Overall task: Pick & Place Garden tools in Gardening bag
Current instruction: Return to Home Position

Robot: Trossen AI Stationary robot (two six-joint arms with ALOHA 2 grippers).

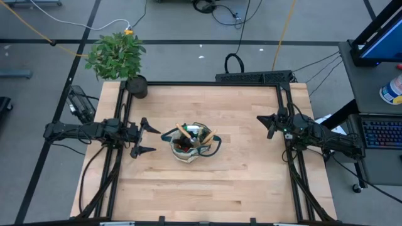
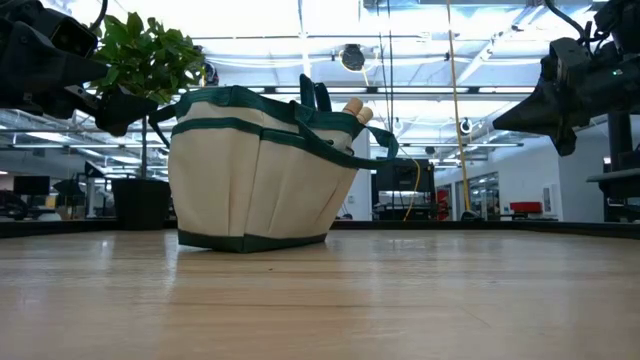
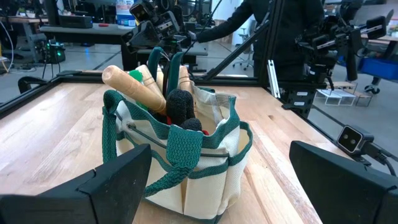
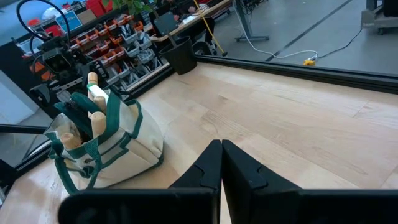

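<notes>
Since the garden tools [image 1: 187,134] sit in the gardening bag [image 1: 188,153] mid-frame, you're likely homing: left end effector [image 1: 154,140] spread beside it, right end effector [image 1: 264,123] pressed together; next, retract both.

Gardening bag [image 1: 186,156] stands at ctr of table [image 1: 207,188], garden tools [image 1: 186,134] upright inside. Left gripper [image 1: 155,140] just beside bag on its left, no contact. Right gripper [image 1: 270,125] well apart, nr right edge. Potted plant [image 1: 118,58] at rear-left corner.
</notes>
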